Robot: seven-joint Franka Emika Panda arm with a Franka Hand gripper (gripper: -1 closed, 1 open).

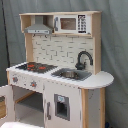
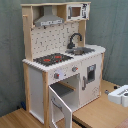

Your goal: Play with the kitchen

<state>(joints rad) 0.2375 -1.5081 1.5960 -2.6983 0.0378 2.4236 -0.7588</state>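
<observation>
The kitchen point(image 2: 62, 60): oven door point(image 2: 60, 102) hangs open far left of gripper point(image 2: 120, 95); finger state can't tell; approach may snag door

White-and-pale-wood kitchen point(image 1: 60, 75) (black-red hob point(image 1: 36, 66), grey hood point(image 2: 49, 21)), black faucet point(image 2: 74, 40).

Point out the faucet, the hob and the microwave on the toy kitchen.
faucet point(image 1: 84, 58): first exterior view, on its curved black neck.
hob point(image 2: 52, 59): second exterior view, on the black top.
microwave point(image 1: 68, 23): first exterior view, on its door.
</observation>
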